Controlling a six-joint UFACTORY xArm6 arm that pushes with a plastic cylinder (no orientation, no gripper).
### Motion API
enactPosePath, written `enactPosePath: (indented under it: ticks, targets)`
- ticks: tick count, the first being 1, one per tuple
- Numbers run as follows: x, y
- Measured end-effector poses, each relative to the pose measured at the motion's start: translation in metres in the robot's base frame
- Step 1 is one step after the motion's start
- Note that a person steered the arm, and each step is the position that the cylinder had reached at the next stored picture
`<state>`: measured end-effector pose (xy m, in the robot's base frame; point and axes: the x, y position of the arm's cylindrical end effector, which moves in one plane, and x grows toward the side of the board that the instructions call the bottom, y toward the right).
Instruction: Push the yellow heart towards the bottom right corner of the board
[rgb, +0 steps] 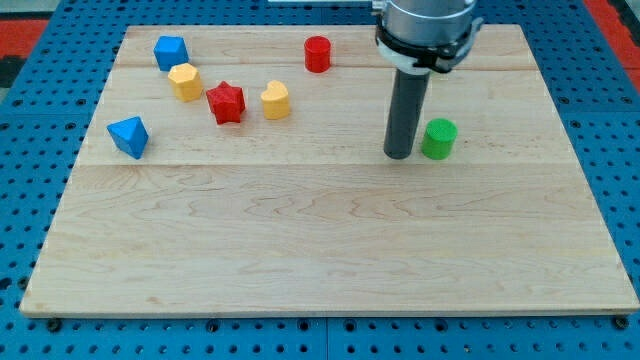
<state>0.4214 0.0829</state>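
Note:
The yellow heart (276, 99) lies on the wooden board (320, 250) in the upper left-centre, just right of the red star (226, 102). My tip (399, 155) rests on the board well to the right of the heart and a little lower, with bare board between them. The green cylinder (438, 138) stands just right of my tip, almost touching the rod.
A red cylinder (317, 53) stands near the top edge. A yellow hexagon-like block (185, 81) and a blue block (170, 51) lie at the upper left. Another blue block (129, 136) lies near the left edge. Blue pegboard surrounds the board.

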Motion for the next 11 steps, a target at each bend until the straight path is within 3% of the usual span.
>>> enactPosePath:
  ticks: [3, 6, 7, 11]
  targets:
    - [-0.013, 0.0]
    - [-0.143, -0.119]
    - [-0.131, -0.152]
    - [-0.042, -0.122]
